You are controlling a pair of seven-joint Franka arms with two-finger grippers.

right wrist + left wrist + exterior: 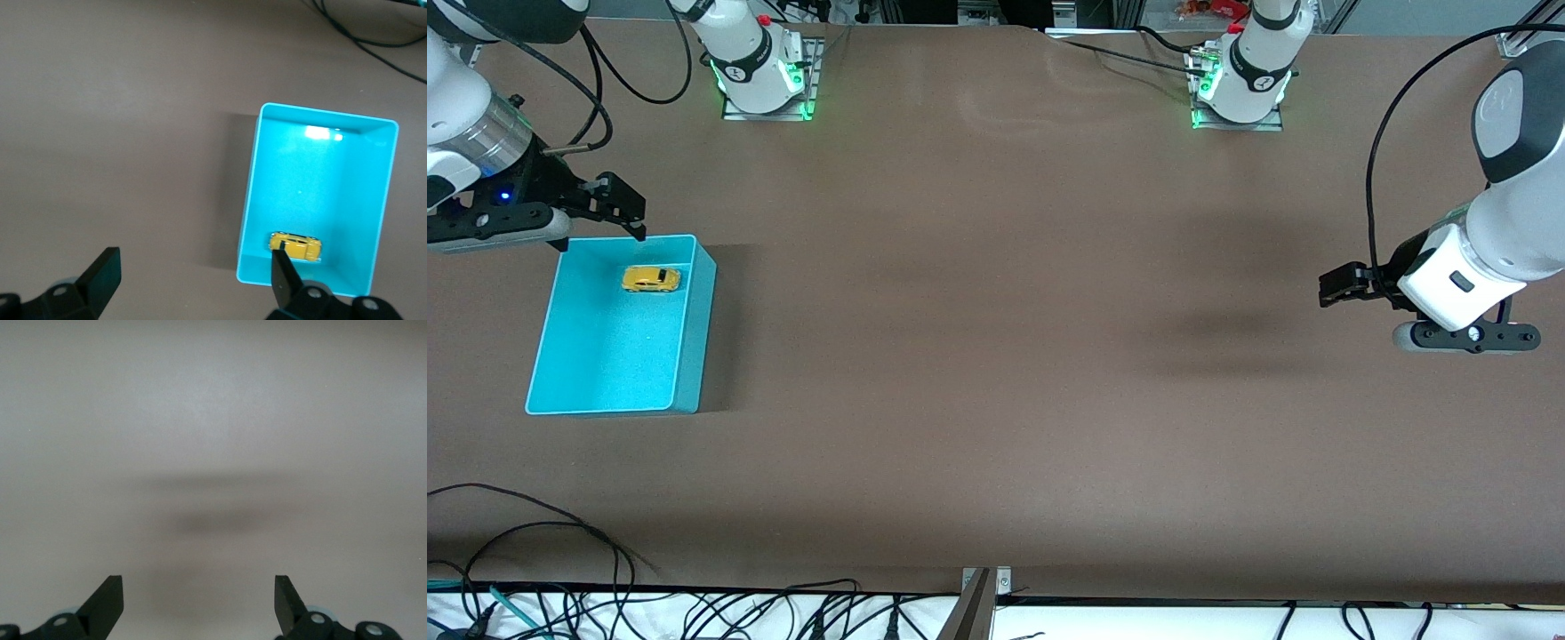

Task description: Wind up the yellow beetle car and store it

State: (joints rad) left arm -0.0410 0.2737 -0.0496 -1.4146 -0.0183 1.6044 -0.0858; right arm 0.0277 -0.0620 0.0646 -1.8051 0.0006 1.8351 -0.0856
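Observation:
The yellow beetle car (651, 279) lies on its wheels inside the turquoise bin (694, 331), in the part of the bin farther from the front camera. In the right wrist view the car (297, 245) shows in a corner of the bin (249, 193), partly covered by one fingertip (283, 273). My right gripper (630, 212) hangs open and empty over the bin's rim nearest the robot bases, as the right wrist view (195, 261) confirms. My left gripper (1327, 291) waits open and empty over bare table at the left arm's end; the left wrist view shows that gripper (199, 583) with only tabletop below.
The bin stands at the right arm's end of the brown table. Black cables (534, 551) lie along the table edge nearest the front camera. The two arm bases (763, 67) (1240, 80) stand at the edge farthest from it.

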